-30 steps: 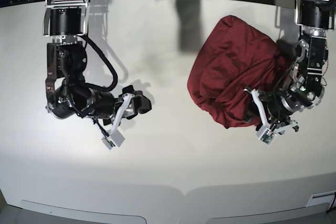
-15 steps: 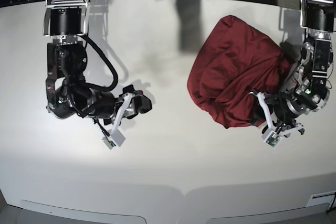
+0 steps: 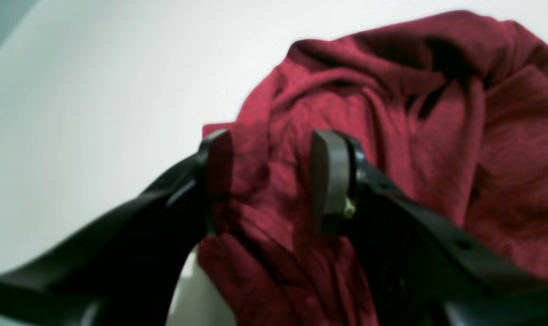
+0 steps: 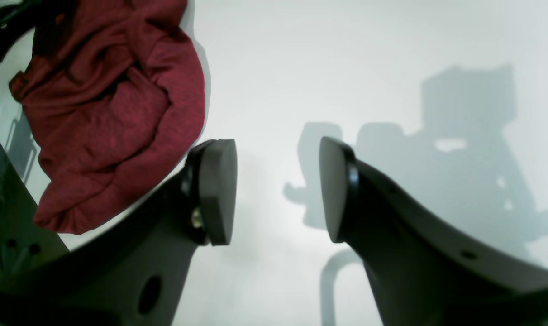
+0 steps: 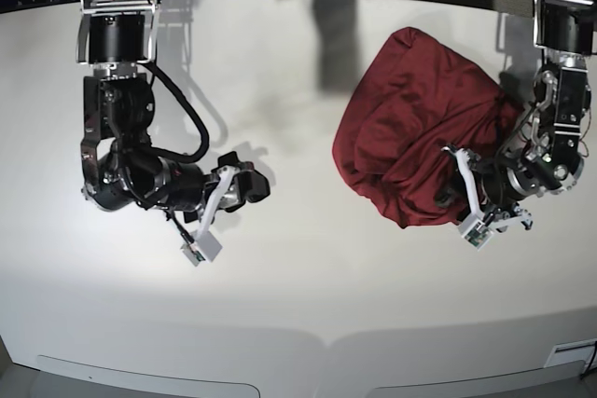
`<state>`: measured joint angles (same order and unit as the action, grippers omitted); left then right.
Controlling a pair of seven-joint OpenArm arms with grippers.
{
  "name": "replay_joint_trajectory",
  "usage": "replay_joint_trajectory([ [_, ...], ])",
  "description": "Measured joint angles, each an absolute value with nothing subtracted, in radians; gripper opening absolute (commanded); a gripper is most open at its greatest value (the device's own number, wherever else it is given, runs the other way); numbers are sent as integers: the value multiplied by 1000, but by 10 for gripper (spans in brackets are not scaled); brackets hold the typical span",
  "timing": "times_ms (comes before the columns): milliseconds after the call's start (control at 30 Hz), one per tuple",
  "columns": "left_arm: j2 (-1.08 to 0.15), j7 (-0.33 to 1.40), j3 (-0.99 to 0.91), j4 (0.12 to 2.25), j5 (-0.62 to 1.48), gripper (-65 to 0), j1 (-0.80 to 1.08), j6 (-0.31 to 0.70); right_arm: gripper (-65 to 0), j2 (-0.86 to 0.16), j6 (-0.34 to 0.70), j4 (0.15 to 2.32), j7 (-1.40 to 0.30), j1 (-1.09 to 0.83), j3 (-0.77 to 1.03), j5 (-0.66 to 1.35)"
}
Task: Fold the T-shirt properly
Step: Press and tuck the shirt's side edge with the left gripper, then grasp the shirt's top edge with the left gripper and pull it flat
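T-shirt (image 5: 410,132) lies bunched, frame right; I risk my open left gripper (image 3: 269,181) pinching several layers. Right gripper (image 4: 277,190) gapes empty.

Black arms (image 5: 117,118) — looped cables, white camera mounts (image 5: 201,247)

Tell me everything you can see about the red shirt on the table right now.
The T-shirt is dark red, thin heathered knit, plain, with no print showing. It lies unfolded, bunched in a rumpled heap with deep creases, on the white table. The left pincer stands open at its near edge, fabric between the jaws but not clamped.
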<state>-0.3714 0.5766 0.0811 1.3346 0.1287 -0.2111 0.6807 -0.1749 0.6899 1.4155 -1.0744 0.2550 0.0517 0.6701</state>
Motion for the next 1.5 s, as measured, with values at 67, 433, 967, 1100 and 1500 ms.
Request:
replay_joint_trajectory([
  [67,-371,577,81,1305,121,-375,-212,680,-353,-175,690,1415,-1075,255,52,673],
  [433,-372,575,81,1287,184,-650,-222,677,-353,-175,690,1415,-1075,255,52,672],
  [967,-514,693,82,1484,664,-650,-146,671,-353,-175,690,1415,-1074,255,52,672],
  [1100,-542,706,82,1599,680,-650,-23,669,-353,-176,690,1415,-1073,255,52,672],
  [1500,-543,618,83,1807,681,-650,329,677,-353,-175,690,1415,-1071,257,52,661],
])
